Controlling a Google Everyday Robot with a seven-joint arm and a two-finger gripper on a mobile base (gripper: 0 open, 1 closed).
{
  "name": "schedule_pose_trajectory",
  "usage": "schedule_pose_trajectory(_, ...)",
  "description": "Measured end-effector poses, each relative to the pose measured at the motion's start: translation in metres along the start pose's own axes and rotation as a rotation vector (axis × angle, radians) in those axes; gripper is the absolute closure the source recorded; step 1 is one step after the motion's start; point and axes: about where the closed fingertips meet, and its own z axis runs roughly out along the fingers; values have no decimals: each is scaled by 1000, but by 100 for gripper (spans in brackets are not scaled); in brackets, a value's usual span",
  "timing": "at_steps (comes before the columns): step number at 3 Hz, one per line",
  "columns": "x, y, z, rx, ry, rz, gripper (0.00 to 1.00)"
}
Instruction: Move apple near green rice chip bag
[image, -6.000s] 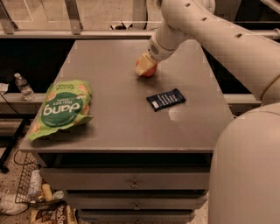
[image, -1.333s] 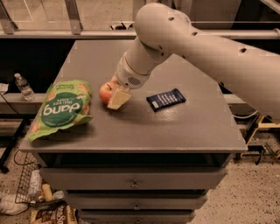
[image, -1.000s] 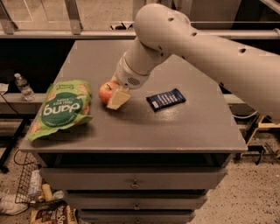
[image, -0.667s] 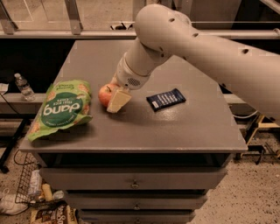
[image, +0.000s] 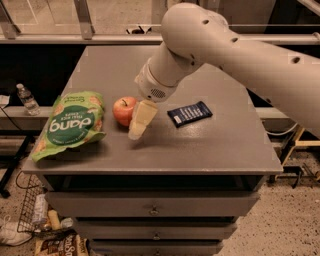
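Observation:
The red-orange apple (image: 123, 110) rests on the grey table (image: 210, 145), a short gap to the right of the light-green "dang" rice chip bag (image: 73, 122), which lies flat at the table's left front. My gripper (image: 136, 125) comes down from the big white arm (image: 200, 45). It is at the apple's right side, touching or nearly touching it, with its tip down at the table surface. It partly covers the apple's right side.
A small flat dark blue wrapper (image: 189, 113) lies to the right of the gripper. The table's front edge is close below the apple and the bag. A water bottle (image: 27, 99) stands on a lower shelf beyond the table's left edge.
Six seconds ago the gripper held the apple at the table's back middle; it is now down near the middle, just right of the apple. Over the last second the gripper has turned and opened wider.

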Motion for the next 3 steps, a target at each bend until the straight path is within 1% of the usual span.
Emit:
schedule_pose_trajectory(1, 10, -1, -12, 34, 12, 11, 0)
schedule_pose_trajectory(2, 51, -3, -36, 103, 27, 75, 0)
schedule_pose_trajectory(3, 111, -4, -60, 165, 19, 162, 0)
